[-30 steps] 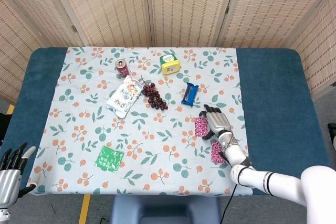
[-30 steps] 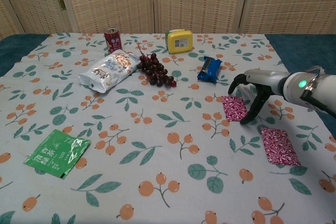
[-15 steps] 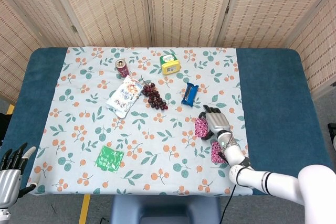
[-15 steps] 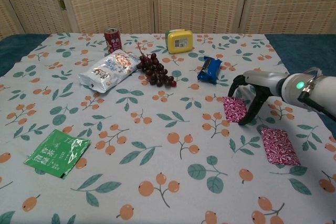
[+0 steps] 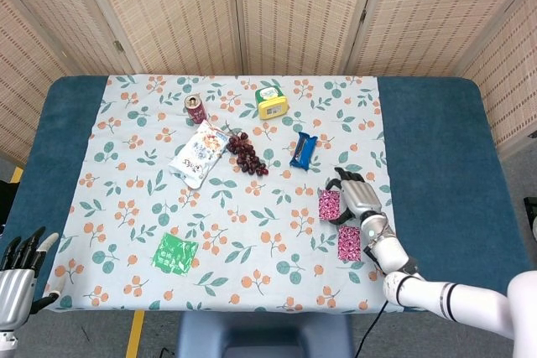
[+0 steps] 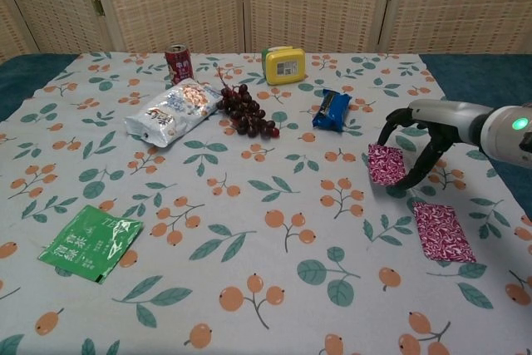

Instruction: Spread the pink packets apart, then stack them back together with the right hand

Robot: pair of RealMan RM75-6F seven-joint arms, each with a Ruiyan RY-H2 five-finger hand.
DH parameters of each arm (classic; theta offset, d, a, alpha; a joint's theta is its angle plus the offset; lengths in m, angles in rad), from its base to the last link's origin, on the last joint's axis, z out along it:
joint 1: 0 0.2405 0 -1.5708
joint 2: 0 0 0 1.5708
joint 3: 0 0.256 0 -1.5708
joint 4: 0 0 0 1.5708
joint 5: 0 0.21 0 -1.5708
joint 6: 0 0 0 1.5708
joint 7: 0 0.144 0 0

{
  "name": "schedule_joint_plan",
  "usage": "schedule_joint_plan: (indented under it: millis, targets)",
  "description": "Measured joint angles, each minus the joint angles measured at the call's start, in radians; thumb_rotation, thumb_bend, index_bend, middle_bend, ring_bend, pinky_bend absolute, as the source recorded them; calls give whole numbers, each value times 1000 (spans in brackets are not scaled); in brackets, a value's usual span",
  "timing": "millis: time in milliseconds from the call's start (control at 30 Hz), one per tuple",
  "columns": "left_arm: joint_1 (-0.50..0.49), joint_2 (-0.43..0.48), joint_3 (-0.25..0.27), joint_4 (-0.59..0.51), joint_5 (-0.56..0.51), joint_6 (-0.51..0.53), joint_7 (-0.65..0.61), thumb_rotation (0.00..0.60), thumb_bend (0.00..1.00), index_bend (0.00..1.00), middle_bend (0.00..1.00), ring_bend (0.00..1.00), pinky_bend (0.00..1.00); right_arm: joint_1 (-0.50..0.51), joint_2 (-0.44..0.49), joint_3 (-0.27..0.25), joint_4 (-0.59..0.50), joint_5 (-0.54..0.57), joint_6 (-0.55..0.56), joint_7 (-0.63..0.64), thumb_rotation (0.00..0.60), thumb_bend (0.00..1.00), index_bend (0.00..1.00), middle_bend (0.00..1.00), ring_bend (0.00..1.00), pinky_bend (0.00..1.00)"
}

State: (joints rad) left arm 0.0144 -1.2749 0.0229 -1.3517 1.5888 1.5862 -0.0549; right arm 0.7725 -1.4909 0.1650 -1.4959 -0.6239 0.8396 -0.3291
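right robot hand (image 6: 413, 151) lifted pink packet (image 6: 384, 165) rightward | pinching it | second packet (image 6: 442, 231) flat on tablecloth (image 6: 249, 230)

A woven folding screen (image 5: 285, 10) with pale wooden frames stands behind the blue table (image 5: 436, 148), which is partly covered by a floral tablecloth (image 5: 126, 182); grey floor (image 5: 84, 337) shows below.

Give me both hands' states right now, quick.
Left hand: open, holding nothing, at the table's near left corner.
Right hand: holding one pink packet; the other packet lies flat nearby.
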Motion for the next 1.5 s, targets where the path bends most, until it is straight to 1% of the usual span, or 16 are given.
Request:
schedule_joint_plan:
  millis: [100, 267, 333, 467, 633, 767, 1167, 1500]
  targets:
    - [-3, 3, -2, -3, 0, -2, 3, 600, 408, 150, 55, 129, 0, -41, 61, -5, -72, -49, 15, 44, 600, 88, 302, 57, 0, 0]
    - [-9, 4, -4, -11, 6, -3, 9, 600, 408, 150, 55, 129, 0, -130, 158, -39, -182, -167, 59, 119, 600, 89, 302, 57, 0, 0]
    - [-10, 4, -4, -12, 5, -5, 10, 600, 408, 150, 55, 129, 0, -170, 181, -62, -214, -212, 79, 150, 600, 89, 302, 57, 0, 0]
    - [-15, 5, -4, -14, 5, -10, 14, 600, 408, 150, 55, 129, 0, -234, 198, -107, -243, -286, 111, 204, 600, 88, 302, 57, 0, 0]
    - [-19, 3, -5, -14, 8, -12, 14, 600, 408, 150, 55, 129, 0, -284, 180, -146, -234, -354, 132, 239, 600, 89, 302, 57, 0, 0]
    - [-18, -1, -4, -6, 4, -14, 8, 600, 409, 150, 55, 129, 0, -298, 150, -153, -205, -368, 133, 249, 600, 88, 302, 56, 0, 0]
    - [-13, -13, -2, 25, -6, -16, -17, 600, 408, 150, 55, 129, 0, -290, 98, -139, -156, -371, 100, 219, 600, 89, 301, 51, 0, 0]
    - [-14, -18, -2, 35, -8, -19, -25, 600, 408, 149, 55, 129, 0, -286, 85, -133, -142, -360, 81, 199, 600, 88, 249, 43, 0, 0]
